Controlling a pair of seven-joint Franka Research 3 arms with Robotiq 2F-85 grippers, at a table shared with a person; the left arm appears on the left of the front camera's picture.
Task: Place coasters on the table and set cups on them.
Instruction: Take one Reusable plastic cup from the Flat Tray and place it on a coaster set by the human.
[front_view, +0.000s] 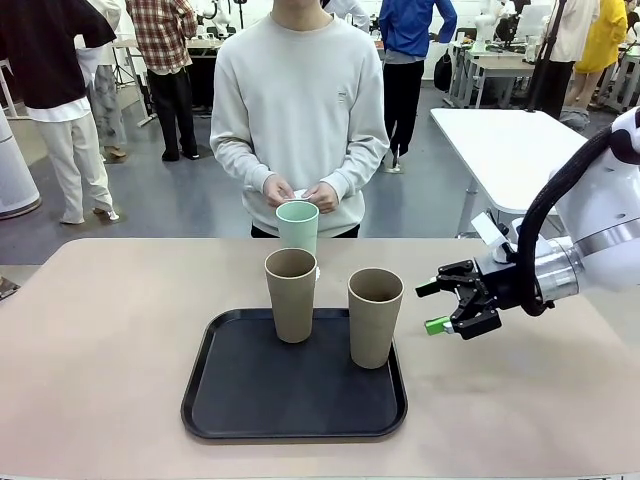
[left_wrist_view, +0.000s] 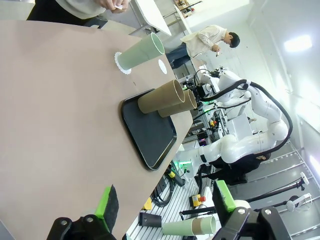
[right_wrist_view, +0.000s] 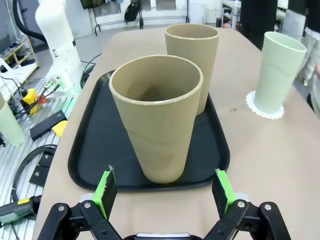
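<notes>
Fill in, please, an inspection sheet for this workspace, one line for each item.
Surface: beige table, bearing a black tray.
Job's things: mint cup on a coaster, off the tray; farther tan cup and nearer tan cup upright on the tray.
Clutter: nothing seen.
Grippers: left gripper open, empty; right gripper open, empty, facing the nearer tan cup.
Cables: black hose along the right arm.
Surroundings: person at the far side; white table behind.
</notes>
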